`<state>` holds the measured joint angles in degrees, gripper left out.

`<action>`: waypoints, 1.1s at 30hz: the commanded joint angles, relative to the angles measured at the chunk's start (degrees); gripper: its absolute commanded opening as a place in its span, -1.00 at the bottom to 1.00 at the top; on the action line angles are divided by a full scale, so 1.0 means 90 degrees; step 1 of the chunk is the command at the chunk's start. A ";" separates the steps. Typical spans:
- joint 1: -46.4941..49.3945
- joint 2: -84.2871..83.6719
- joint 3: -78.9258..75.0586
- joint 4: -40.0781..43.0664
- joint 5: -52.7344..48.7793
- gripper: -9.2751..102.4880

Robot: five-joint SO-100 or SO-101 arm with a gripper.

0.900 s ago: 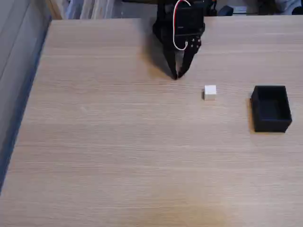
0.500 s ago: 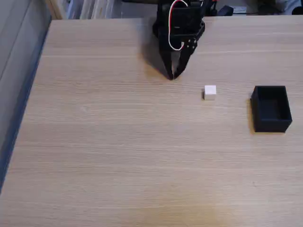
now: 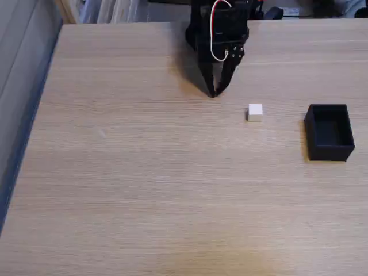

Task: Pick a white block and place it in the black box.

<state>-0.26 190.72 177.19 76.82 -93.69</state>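
A small white block [image 3: 255, 112] lies on the wooden table [image 3: 144, 184], right of centre in the fixed view. The open-topped black box [image 3: 329, 131] stands near the right edge, well to the right of the block, with nothing visible inside. My black gripper [image 3: 214, 93] points down at the table from the far side, up and to the left of the block. Its two fingers meet at the tips, so it is shut with nothing held.
The gripper's wrist with a red and white cable [image 3: 219, 34] sits at the table's far edge. A grey wall and blue strip [image 3: 17, 144] run along the left side. Clutter lies behind the far edge.
The gripper swung slightly left and back, ending about where it was a second ago. Block and box have not moved.
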 commanded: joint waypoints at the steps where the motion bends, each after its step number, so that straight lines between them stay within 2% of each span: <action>1: 0.0010 0.0020 0.0098 0.0010 -0.0020 -0.83; 33: -0.0059 0.0000 0.0078 0.0029 0.0020 -0.82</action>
<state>-0.79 190.72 177.19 76.73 -93.78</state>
